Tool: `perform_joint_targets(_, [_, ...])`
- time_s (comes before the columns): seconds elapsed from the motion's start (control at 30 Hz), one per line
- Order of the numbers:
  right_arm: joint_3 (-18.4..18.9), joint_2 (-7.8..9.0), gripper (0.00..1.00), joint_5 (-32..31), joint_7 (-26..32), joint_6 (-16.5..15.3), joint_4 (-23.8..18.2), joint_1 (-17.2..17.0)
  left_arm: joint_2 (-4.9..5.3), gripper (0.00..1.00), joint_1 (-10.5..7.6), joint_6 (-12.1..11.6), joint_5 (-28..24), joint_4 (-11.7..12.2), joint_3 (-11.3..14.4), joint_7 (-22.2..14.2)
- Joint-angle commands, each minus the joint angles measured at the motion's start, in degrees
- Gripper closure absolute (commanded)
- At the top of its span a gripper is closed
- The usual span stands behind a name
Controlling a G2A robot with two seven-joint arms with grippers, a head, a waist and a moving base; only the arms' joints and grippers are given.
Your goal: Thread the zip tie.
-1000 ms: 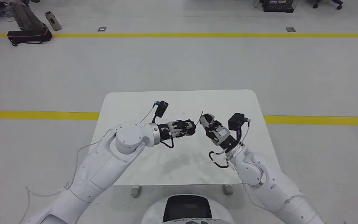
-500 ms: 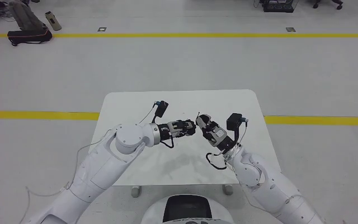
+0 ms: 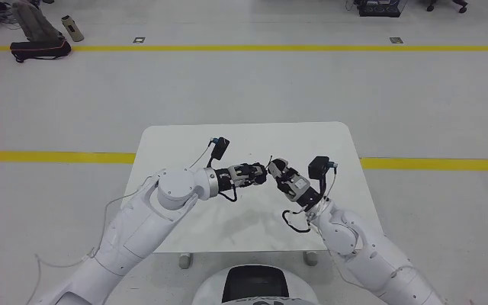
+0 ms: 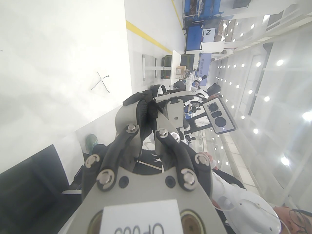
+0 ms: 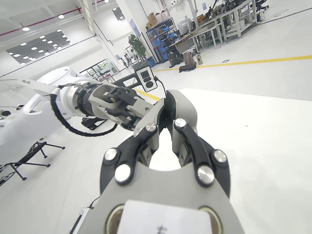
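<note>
My right claw (image 5: 166, 107) is pinched narrow on a thin black plastic zip tie (image 5: 164, 91). The strip runs between the ribbed pads, and its free end curves out past my fingertips. My left claw (image 4: 146, 104) is just as narrow, its black pads pressed together, but I cannot tell whether any part of the zip tie sits between them.

The two claws meet tip to tip, touching or very nearly so, in the air above the middle of the white rectangular table (image 3: 229, 137). In the top view each comes in from its own side, so the zip tie sits right at the meeting point, held off the table surface.

Out on the table, apart from both claws, two thin dark strands (image 4: 101, 83) lie crossed. I cannot tell what they are.
</note>
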Motion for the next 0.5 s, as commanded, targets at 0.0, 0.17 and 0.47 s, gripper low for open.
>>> perform_joint_targets(0.0, [0.17, 0.18, 0.6, 0.11, -0.13, 0.0, -0.33, -0.13, 0.0, 1.0, 0.0, 0.0, 0.0, 0.0, 0.0, 0.0])
perform_joint_targets(0.17, [1.02, 0.66, 0.0, 1.3, -0.9, 0.0, -0.8, -0.77, 0.0, 1.0, 0.0, 0.0, 0.0, 0.0, 0.0, 0.0])
perform_joint_targets(0.47, [3.18, 1.9, 0.0, 5.26, -1.29, 0.0, -1.91, -2.7, 0.0, 1.0, 0.0, 0.0, 0.0, 0.0, 0.0, 0.0])
